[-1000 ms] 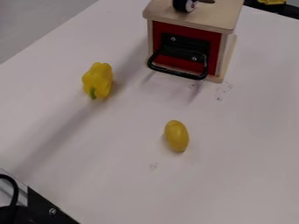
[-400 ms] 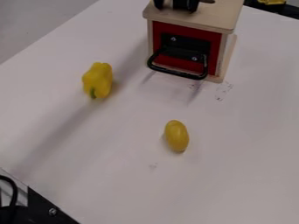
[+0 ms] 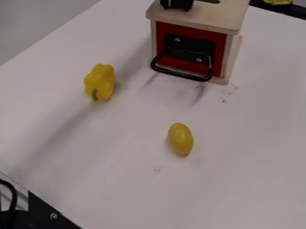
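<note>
Wide or narrow, I cannot tell, the gripper is hanging over the red-fronted wooden box at the top, a yellow pepper lying upper left, a yellow oval object just below centre.

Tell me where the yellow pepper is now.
In the camera view, the yellow pepper lies on the left part of the white table, left of the red-fronted wooden box, with the yellow oval object to its lower right.
</note>
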Robot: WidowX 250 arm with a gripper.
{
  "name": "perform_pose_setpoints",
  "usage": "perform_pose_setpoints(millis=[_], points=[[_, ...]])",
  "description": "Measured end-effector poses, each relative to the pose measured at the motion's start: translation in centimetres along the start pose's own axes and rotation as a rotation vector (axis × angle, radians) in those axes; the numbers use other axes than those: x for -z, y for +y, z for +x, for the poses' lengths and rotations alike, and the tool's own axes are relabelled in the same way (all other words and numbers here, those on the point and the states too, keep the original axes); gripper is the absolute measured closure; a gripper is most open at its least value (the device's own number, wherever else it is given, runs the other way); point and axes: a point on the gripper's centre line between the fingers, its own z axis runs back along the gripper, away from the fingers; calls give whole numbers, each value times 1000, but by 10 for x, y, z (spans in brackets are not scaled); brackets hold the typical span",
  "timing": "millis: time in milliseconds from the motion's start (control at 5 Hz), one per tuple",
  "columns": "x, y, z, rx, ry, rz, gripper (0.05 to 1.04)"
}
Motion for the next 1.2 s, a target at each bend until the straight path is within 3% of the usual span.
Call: perform_pose_setpoints(millis=[200, 400, 600, 1000, 1200], points=[[-8, -4, -20, 19, 24, 15, 591], [-33, -32, -51, 73, -2, -3, 591], [-32, -66, -85, 140, 14, -34, 591], [12, -102, -164, 229, 159, -21, 591], [27, -116, -193, 264, 168, -20, 591]])
